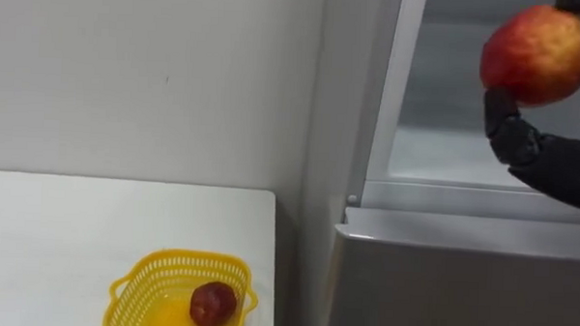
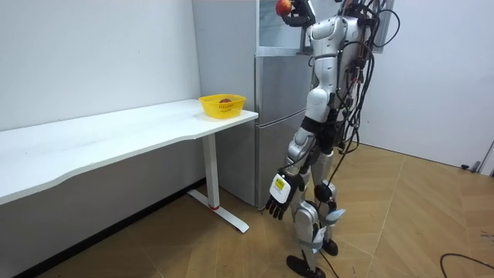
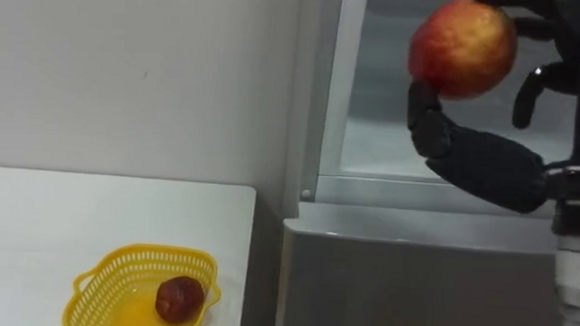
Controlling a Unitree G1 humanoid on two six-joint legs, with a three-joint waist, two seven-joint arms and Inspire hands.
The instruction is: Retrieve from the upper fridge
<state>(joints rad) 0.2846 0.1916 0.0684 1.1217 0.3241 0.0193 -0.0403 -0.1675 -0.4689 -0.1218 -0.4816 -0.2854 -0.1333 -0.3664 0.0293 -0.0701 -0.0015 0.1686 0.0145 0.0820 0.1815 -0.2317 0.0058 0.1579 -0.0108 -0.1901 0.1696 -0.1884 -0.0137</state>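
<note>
The right hand [image 3: 483, 165] is matte black with thick, segmented fingers [image 3: 519, 101]. Silver-white shells cover the torso and limbs, with black joints and dark cables behind. The black left hand [image 2: 279, 202] bears a white tag.

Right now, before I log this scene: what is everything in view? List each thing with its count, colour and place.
apple: one, red and yellow, held up in front of the open upper fridge compartment
small fruit: one, dark red, lying in the basket
basket: one, yellow, on the table near the end next to the fridge
table: one, white, along the wall, beside the fridge
fridge: one, grey, upper compartment open, lower door shut
right hand: dark, raised at the upper compartment, fingers curled round the apple
left hand: dark, hanging at the robot's side, fingers relaxed, holding nothing
</note>
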